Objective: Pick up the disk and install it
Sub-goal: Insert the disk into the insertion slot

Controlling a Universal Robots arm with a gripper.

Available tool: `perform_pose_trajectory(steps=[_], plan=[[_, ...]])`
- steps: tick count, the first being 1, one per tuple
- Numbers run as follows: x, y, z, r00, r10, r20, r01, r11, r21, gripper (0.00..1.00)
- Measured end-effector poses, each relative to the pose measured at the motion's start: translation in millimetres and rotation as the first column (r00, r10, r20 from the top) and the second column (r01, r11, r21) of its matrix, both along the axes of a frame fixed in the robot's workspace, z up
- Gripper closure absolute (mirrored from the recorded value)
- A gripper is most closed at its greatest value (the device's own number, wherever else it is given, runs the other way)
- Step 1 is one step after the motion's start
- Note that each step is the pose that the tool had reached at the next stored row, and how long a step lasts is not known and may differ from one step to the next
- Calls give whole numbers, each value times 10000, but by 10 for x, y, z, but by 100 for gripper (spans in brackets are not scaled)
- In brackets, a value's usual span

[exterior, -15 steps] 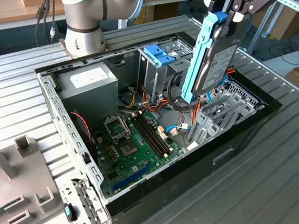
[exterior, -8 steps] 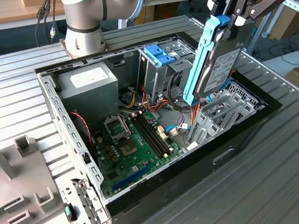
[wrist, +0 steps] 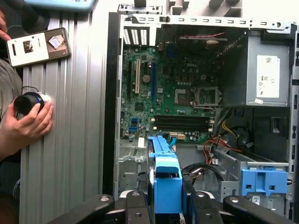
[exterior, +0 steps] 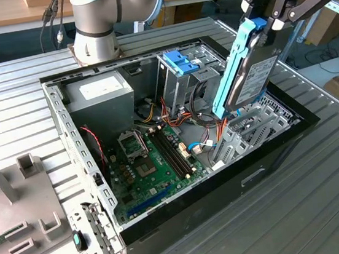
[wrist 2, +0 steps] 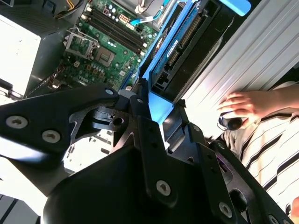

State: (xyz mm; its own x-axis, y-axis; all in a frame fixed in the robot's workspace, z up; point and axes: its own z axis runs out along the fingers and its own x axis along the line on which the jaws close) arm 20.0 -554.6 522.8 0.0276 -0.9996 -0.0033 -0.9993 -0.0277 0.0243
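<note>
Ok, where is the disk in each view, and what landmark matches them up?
Exterior view: the disk hangs tilted in the tool, over the case at the exterior view's right.
Second wrist view: the disk runs out from the tool, alongside the motherboard.
First wrist view: the disk shows edge-on, blue rail toward the camera, just past the tool.
Shared landmark: the green motherboard.

tool (wrist 2: 161, 111) gripping disk (wrist 2: 187, 46), motherboard (wrist 2: 107, 42) beyond, hand (wrist 2: 245, 103) nearby
</note>
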Motion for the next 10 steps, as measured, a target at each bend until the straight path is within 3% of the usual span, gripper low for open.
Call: perform_pose_trajectory(steps=[2, 7, 10], plan=[[108, -7, -8, 10000, -29, -1, 29, 10000, -1, 64], [212, -33, -26, 10000, -69, -1, 69, 10000, -1, 64], [295, -95, -58, 9999, -154, -1, 154, 9999, 0, 64]])
